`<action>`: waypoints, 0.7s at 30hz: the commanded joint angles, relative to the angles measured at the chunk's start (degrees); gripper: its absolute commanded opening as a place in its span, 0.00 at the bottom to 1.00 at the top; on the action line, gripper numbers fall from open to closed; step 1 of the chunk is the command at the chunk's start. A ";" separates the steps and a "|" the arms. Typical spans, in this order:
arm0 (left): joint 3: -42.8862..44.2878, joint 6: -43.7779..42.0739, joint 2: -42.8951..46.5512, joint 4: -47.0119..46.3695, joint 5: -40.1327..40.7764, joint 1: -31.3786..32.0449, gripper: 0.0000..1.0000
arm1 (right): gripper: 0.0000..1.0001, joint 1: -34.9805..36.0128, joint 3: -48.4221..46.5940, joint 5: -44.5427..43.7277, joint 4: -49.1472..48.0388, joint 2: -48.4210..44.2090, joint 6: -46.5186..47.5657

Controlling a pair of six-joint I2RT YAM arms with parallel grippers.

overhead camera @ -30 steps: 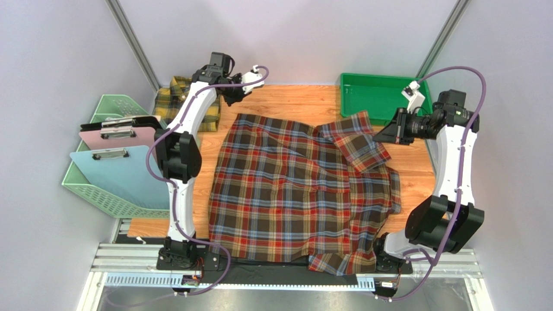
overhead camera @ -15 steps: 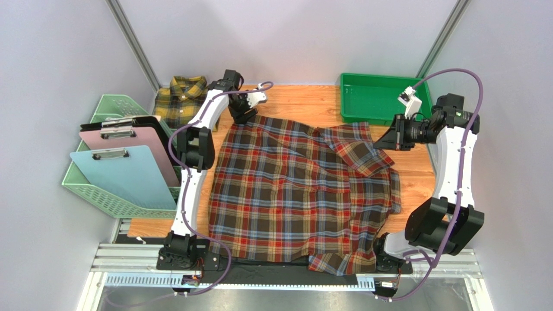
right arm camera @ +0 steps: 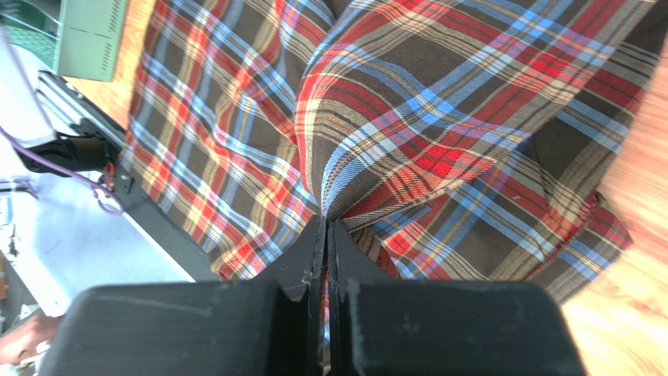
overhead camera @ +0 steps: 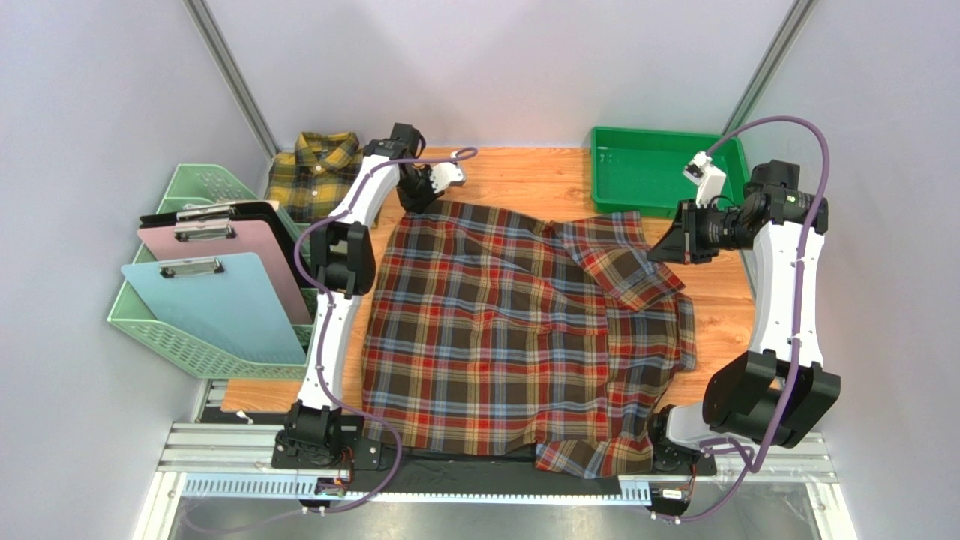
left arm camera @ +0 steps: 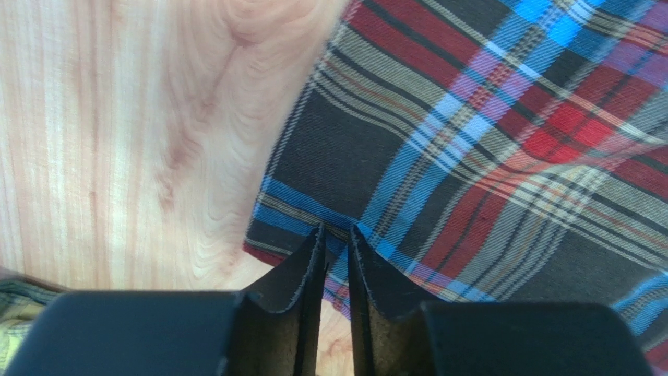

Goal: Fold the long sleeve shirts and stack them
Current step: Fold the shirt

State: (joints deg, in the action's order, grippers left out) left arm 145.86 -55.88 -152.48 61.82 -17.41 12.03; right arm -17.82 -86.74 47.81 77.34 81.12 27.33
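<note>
The red, brown and navy plaid shirt [overhead camera: 507, 326] lies spread over the wooden table, its hem hanging over the near edge. My left gripper [overhead camera: 420, 200] is down on its far left corner. In the left wrist view the fingers [left arm camera: 337, 229] are nearly together and closing on the shirt's blue-striped edge [left arm camera: 439, 157]. My right gripper [overhead camera: 660, 250] is shut on a fold of the shirt's far right part [right arm camera: 408, 133] and holds it well above the table, as the right wrist view [right arm camera: 325, 223] shows. The yellow and dark check shirt [overhead camera: 316, 167] lies folded at the far left corner.
A green bin [overhead camera: 659, 169] stands at the far right. A pale green basket [overhead camera: 180, 332] with pink, blue and black clipboards [overhead camera: 214, 287] sits left of the table. Grey walls close in on both sides.
My left gripper came down from above the table onto the shirt's far left corner. My right gripper shifted slightly toward the near edge with the fold.
</note>
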 commanded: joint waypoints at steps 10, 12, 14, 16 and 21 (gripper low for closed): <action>-13.94 6.20 9.31 6.92 2.65 -1.31 0.37 | 0.00 0.07 -0.62 -0.88 8.62 2.46 5.54; -10.26 11.46 8.70 3.58 1.33 -2.36 0.43 | 0.00 0.07 -0.71 -0.70 8.62 3.16 5.54; -3.79 15.08 7.12 3.13 -0.77 -3.15 0.49 | 0.00 0.07 -0.80 -0.70 8.62 3.34 5.54; -0.07 20.35 4.92 3.30 -2.01 -3.59 0.50 | 0.00 -0.02 -0.89 -0.79 8.44 3.34 5.45; -2.24 36.69 5.79 -3.36 -3.86 -4.56 0.56 | 0.00 0.07 -0.80 -0.70 8.44 3.17 4.31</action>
State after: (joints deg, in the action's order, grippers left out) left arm 143.83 -35.00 -147.44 63.35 -18.26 8.45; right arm -17.80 -86.72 46.35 77.34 84.68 31.18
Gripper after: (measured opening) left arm 0.540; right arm 0.004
